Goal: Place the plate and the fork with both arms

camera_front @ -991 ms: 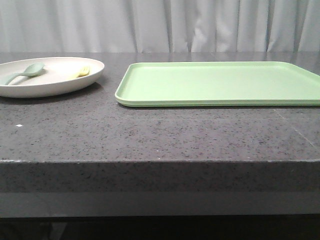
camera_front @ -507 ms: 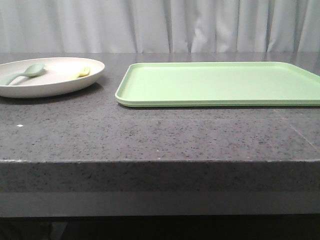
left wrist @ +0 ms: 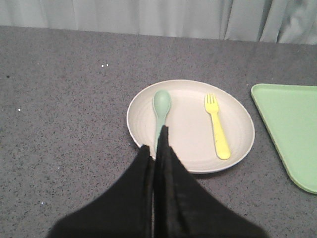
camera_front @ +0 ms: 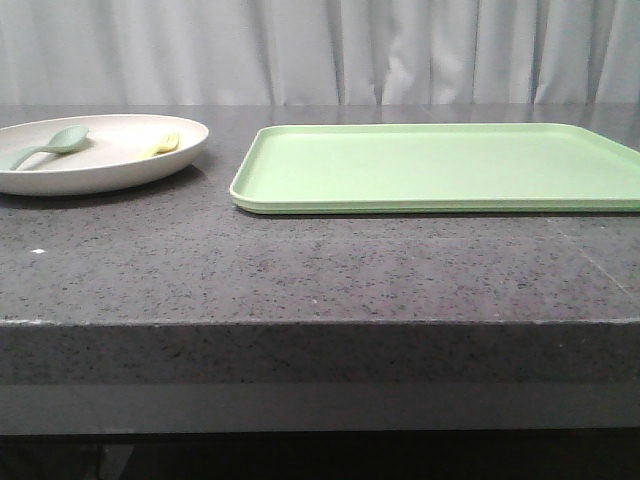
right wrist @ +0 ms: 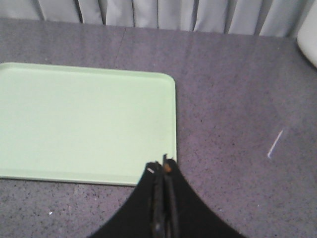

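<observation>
The cream plate (camera_front: 120, 165) sits at the table's far left, and in the left wrist view the plate (left wrist: 190, 124) fills the middle. The pale-yellow fork (camera_front: 165, 144) lies in its right half, shown full length as the fork (left wrist: 217, 126) in the left wrist view. My left gripper (left wrist: 154, 141) is shut and empty, its tips over the plate's near rim beside the spoon handle. My right gripper (right wrist: 162, 164) is shut and empty, over the tray's near right corner. Neither gripper shows in the front view.
A grey-green spoon (left wrist: 161, 106) lies in the plate's left half, the spoon (camera_front: 50, 145) also seen from the front. The flat light-green tray (camera_front: 440, 165) lies right of the plate, and the tray (right wrist: 84, 124) is empty. A white object (right wrist: 309, 39) stands at the far right.
</observation>
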Controlling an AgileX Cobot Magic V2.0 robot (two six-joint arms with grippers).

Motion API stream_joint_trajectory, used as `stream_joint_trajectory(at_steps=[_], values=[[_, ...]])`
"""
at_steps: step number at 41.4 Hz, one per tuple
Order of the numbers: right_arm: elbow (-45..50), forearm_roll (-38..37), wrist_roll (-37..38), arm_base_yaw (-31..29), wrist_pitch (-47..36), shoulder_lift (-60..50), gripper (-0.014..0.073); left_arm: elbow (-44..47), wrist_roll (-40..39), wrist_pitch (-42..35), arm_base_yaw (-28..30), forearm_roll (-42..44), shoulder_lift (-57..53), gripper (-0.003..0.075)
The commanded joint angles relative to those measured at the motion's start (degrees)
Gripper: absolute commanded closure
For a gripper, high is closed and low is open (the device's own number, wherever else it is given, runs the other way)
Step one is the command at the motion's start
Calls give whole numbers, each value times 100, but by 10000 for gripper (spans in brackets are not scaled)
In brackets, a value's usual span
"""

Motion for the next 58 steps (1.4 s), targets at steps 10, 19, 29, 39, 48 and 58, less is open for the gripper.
stream_joint_trajectory(at_steps=[10, 19, 29, 39, 48, 58], values=[[-195, 16, -36, -36, -229, 403, 661, -190, 9, -386, -57, -45, 597, 739], [-195, 16, -36, -36, -220, 399, 661, -190, 9, -395, -57, -45, 863, 739], [-195, 16, -36, -36, -234, 399, 661, -190, 9, -322, -57, -45, 1158, 739], [-195, 16, -36, -36, -212, 399, 661, -190, 9, -347, -57, 274, 1169, 738], [-195, 16, -36, -36, -155, 404, 420, -190, -1, -411, -57, 487, 1169, 521], [-195, 16, -36, -36, -150, 404, -38, -190, -1, -669, -57, 534, 1169, 97]])
